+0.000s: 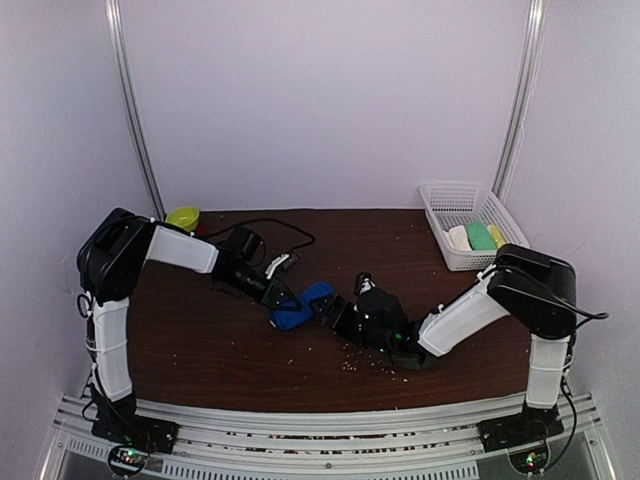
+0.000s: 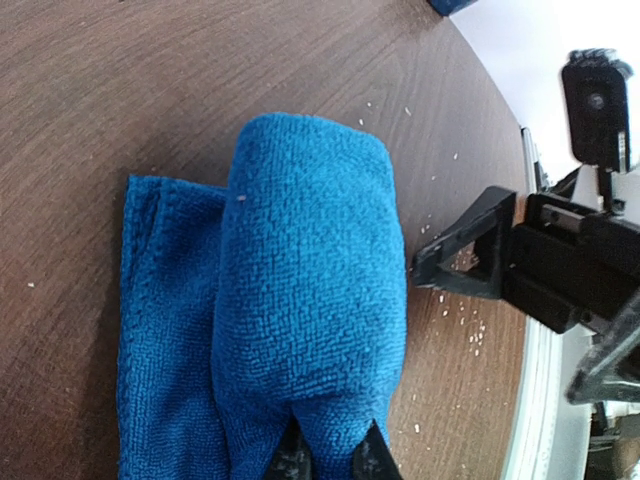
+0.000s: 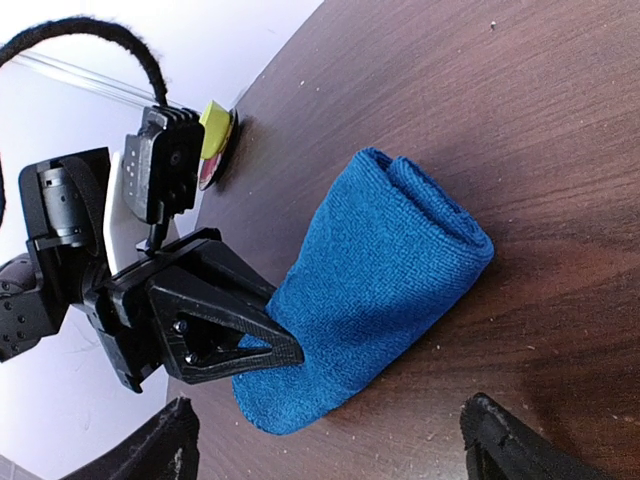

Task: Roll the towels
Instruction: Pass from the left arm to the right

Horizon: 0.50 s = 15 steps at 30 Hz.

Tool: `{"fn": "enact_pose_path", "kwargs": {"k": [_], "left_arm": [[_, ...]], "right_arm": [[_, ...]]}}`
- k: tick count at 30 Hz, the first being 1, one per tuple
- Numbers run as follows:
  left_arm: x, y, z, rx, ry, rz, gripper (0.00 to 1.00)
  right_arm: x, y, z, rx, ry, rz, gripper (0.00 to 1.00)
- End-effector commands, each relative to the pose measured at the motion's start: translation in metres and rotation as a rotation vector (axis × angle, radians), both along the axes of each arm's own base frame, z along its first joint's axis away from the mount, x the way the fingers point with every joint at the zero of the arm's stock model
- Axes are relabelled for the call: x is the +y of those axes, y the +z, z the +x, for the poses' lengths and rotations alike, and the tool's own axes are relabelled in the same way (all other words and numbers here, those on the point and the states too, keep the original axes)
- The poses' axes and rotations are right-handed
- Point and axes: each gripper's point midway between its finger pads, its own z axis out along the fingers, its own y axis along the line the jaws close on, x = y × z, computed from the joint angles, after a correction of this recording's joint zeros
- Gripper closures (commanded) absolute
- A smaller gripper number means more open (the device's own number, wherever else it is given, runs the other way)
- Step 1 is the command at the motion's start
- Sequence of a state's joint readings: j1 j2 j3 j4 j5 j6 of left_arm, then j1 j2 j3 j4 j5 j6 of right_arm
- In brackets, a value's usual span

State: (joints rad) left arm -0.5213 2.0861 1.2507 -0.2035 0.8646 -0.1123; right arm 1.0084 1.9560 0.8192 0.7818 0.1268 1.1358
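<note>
L tool (image 2: 332,452) clamps one end of the part-rolled blue towel (image 2: 310,300), likely so it can't unwind, while R tool (image 3: 335,450), spread wide & empty, hovers opposite

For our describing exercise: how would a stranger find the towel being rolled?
Look at the dark brown table, near its middle. There lies the blue towel, mostly rolled into a fat tube, the left gripper shut on one end. It is the only blue cloth; the white basket and yellow-green bowl sit at the far edge.
</note>
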Motion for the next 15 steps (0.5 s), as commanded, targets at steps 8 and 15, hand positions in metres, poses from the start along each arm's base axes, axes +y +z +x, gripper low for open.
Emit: {"fn": "enact_pose_path", "kwargs": {"k": [8, 15], "left_arm": [[0.012, -0.049, -0.021, 0.222, 0.056, 0.047, 1.00], [0.014, -0.052, -0.021, 0.243, 0.061, 0.032, 1.00]], "right_arm": [[0.017, -0.011, 0.022, 0.055, -0.069, 0.067, 0.10], [0.020, -0.028, 0.029, 0.100, -0.072, 0.072, 0.12]]}}
